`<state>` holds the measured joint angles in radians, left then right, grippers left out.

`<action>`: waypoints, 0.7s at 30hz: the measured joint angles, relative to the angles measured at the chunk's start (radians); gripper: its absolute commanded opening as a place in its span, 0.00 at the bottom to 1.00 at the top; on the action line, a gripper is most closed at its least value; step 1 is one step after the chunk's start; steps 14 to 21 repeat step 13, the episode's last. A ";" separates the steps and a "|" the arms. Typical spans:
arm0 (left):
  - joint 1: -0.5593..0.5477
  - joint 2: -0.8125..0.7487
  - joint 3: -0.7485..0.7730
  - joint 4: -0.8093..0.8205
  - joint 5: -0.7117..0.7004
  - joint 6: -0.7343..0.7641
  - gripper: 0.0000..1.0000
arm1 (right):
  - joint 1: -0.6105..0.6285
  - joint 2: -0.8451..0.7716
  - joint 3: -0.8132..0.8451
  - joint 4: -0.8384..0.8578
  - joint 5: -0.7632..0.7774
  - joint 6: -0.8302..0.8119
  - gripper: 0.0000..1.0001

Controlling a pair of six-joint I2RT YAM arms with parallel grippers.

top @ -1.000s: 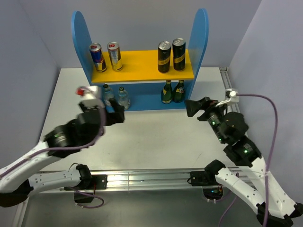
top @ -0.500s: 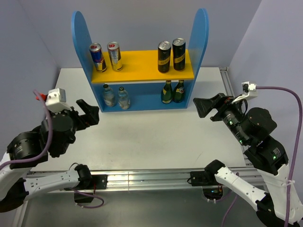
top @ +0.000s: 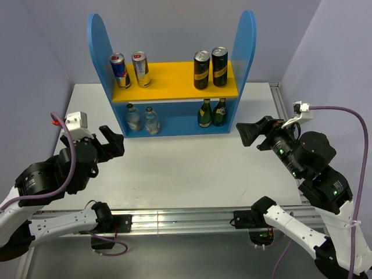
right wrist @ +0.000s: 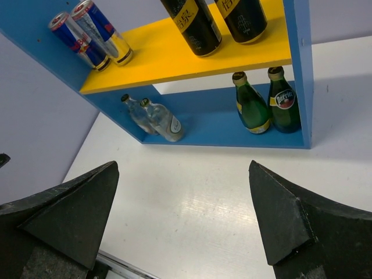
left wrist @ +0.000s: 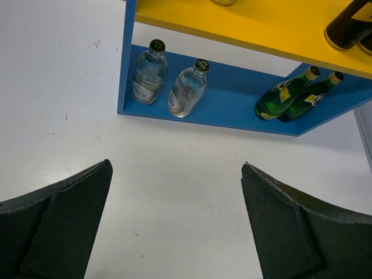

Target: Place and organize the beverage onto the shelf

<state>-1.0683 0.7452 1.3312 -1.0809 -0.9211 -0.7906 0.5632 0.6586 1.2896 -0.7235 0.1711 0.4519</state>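
The shelf point(top: 99, 52) stands at the back of the table, with blue side panels and a yellow upper board point(top: 171, 78). On the board stand two blue-and-silver cans and two black-and-gold cans point(top: 201, 70) point(top: 220, 67). On the lower level stand two clear bottles point(top: 133, 117) point(top: 151, 120) and two green bottles point(top: 204, 113). My left gripper point(top: 112, 142) is open and empty over the table, left of the shelf front. My right gripper point(top: 247, 132) is open and empty to the right of it. The clear bottles point(left wrist: 145, 81) and the green bottles point(right wrist: 251, 107) also show in the wrist views.
The white table point(top: 192, 168) lies in front of the shelf. A metal rail point(top: 174, 218) runs along the near edge. Purple-grey walls close in on both sides. A purple cable point(top: 343, 110) loops from my right wrist.
My left gripper has pulled back from the clear bottles on the lower level, to the left and toward the near side. My right gripper has drawn back to the right. Both stay open.
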 measured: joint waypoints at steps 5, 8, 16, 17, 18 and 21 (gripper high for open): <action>0.000 0.000 -0.021 0.003 0.000 0.000 0.99 | 0.000 0.005 -0.003 -0.002 0.001 -0.002 1.00; 0.000 0.000 -0.036 0.016 0.000 0.000 0.99 | 0.000 0.005 -0.012 0.003 0.001 -0.004 1.00; 0.000 0.001 -0.047 0.022 0.000 0.000 0.99 | 0.000 0.007 -0.037 0.012 -0.008 -0.009 1.00; 0.000 0.001 -0.047 0.022 0.000 0.000 0.99 | 0.000 0.007 -0.037 0.012 -0.008 -0.009 1.00; 0.000 0.001 -0.047 0.022 0.000 0.000 0.99 | 0.000 0.007 -0.037 0.012 -0.008 -0.009 1.00; 0.000 0.001 -0.047 0.022 0.000 0.000 0.99 | 0.000 0.007 -0.037 0.012 -0.008 -0.009 1.00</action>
